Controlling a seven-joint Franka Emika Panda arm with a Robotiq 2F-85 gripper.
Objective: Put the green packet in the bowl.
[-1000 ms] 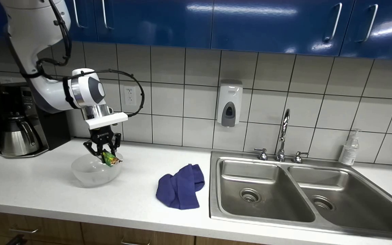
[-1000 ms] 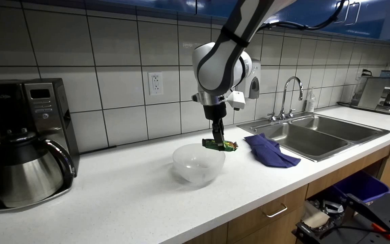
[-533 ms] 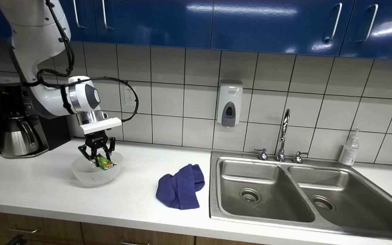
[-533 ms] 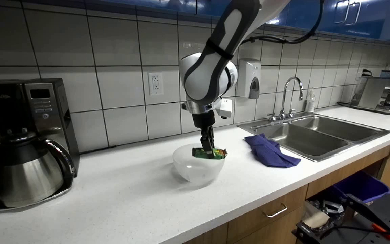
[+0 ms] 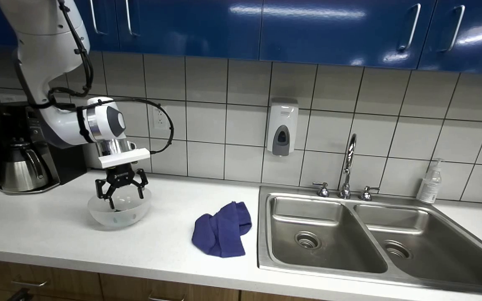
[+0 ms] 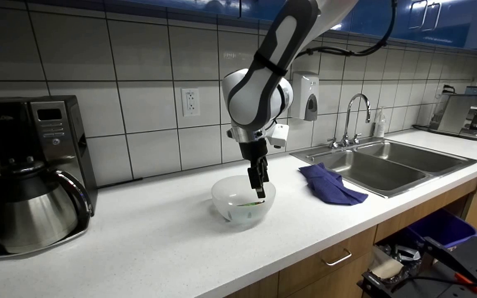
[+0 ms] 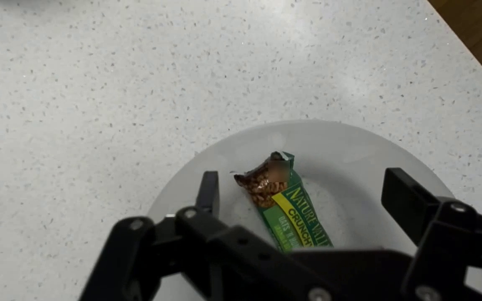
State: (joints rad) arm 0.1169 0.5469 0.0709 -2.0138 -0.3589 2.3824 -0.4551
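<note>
While claw [image 5: 126, 200] hangs spread wide, holding nothing, packet [image 7: 289, 209] lies just below it, inside bowl [image 6: 222, 200]. Packet likely light, slick and crinkly outside, stiff but brittle inside; hard pinch could crumble it. Should regrasp be needed: claw straight down, gentle squeeze across narrow width, mid-length, not by flared end.

Kitchen, steel double sink [image 5: 370, 238], curved faucet [image 5: 349, 161], coffee maker [image 6: 56, 153], blue cabinets [image 5: 191, 27], tiled wall [image 5: 207, 121]
</note>
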